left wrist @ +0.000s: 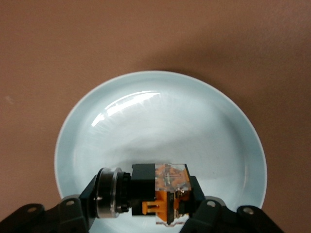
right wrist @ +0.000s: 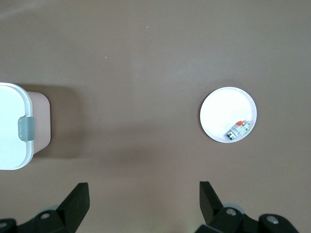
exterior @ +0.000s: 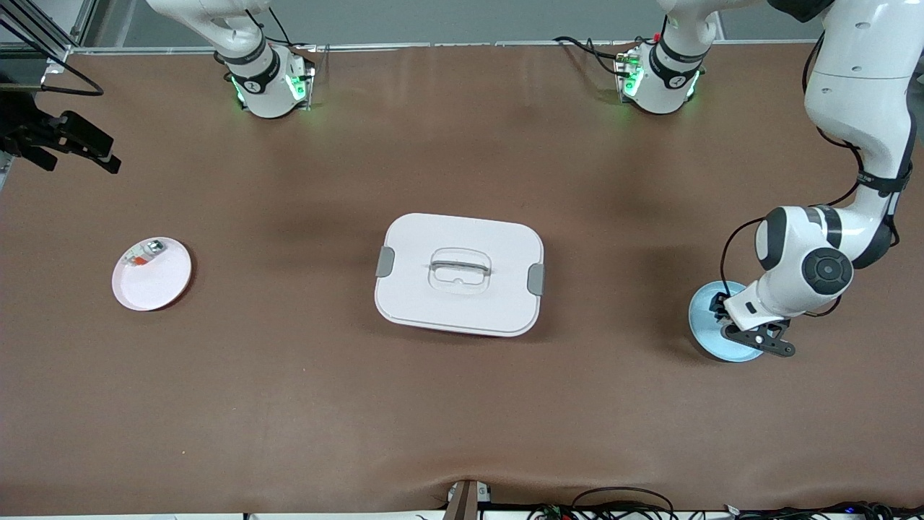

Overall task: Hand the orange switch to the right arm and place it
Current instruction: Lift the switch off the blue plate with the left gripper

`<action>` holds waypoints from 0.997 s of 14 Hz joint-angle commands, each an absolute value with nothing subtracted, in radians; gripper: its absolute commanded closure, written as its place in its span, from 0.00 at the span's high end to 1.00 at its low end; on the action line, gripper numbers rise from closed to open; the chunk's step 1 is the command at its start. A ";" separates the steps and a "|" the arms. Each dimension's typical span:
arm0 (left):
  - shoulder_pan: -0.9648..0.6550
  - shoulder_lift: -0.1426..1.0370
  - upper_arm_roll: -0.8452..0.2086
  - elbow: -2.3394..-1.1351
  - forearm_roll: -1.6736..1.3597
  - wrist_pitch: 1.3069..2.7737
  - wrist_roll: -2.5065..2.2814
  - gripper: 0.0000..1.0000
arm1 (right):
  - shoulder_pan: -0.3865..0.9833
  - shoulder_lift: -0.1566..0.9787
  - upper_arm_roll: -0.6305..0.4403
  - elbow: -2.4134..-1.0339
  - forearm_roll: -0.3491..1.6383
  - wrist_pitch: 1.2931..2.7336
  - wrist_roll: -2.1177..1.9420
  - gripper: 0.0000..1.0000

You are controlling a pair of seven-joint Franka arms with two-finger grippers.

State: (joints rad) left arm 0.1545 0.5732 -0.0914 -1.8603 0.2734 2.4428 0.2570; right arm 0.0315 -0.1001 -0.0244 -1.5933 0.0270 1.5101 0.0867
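The orange switch (left wrist: 155, 194) sits clamped between the left gripper's (left wrist: 148, 206) fingers (left wrist: 80, 204), lying crosswise with its silvery end toward nine o'clock in the left wrist view, low over the pale blue plate (left wrist: 160, 121) at the left arm's end of the table (exterior: 462, 404); the white lidded box (exterior: 459, 273) sits mid-table; the right gripper (right wrist: 143, 206) waits spread wide and empty, high over bare table, the pink plate (right wrist: 228, 114) with its small clear part (right wrist: 238, 130) at three o'clock in its wrist view.

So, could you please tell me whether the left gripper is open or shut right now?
Shut on the orange switch: in the left wrist view, the left gripper has a finger pressed against each end of it, over the blue plate.
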 commanded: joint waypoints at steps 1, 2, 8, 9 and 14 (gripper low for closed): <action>0.163 0.499 -0.100 -1.870 0.259 2.372 0.258 0.18 | 0.028 -0.120 -0.026 -1.614 0.044 1.519 0.091 1.00; 0.163 0.479 -0.100 -1.861 0.235 2.341 0.258 0.18 | 0.028 -0.120 -0.026 -1.615 0.044 1.517 0.094 1.00; 0.153 0.410 -0.120 -1.747 0.129 2.116 0.213 0.18 | 0.028 -0.120 -0.026 -1.612 0.044 1.520 0.094 1.00; 0.152 0.400 -0.121 -1.726 0.109 2.080 0.193 0.18 | 0.028 -0.120 -0.026 -1.612 0.044 1.522 0.094 1.00; 0.152 0.394 -0.169 -1.571 -0.004 1.905 0.022 0.18 | 0.034 -0.120 -0.023 -1.611 0.044 1.528 0.095 1.00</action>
State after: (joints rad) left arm 0.1502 0.3934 -0.1441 -1.6339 0.0271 1.9719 0.0928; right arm 0.0316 -0.1001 -0.0236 -1.5936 0.0276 1.5177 0.0868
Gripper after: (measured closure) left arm 0.278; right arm 0.000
